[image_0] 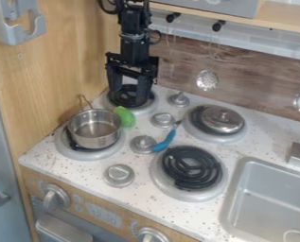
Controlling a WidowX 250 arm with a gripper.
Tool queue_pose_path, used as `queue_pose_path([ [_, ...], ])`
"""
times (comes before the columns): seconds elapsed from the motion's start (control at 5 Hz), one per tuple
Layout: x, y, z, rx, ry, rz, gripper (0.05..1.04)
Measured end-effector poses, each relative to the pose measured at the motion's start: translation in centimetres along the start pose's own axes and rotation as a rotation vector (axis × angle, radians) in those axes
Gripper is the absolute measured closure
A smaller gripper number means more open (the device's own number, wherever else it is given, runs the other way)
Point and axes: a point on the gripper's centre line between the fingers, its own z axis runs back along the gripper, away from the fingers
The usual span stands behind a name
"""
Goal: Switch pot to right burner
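Pot (94, 135), one, on front left burner (74, 153), awaiting grasp. End effector (128, 97), one, open; next move calls for reaching the pot's rim.

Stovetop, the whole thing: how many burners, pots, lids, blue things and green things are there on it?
Burners: 4
Pot: 1
Lid: 1
Blue-handled utensil: 1
Green object: 1
Total: 8

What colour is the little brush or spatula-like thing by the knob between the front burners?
Blue, in the camera view.
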Motion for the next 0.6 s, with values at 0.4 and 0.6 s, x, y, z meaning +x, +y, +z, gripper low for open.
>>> queue_pose_path([
  [0.4, -1.7, 0.2, -3.6, -0.025, 0.089, 0.012, 0.083],
  [0.6, -2.9, 0.1, -4.6, -0.016, 0.131, -0.007, 0.083],
])
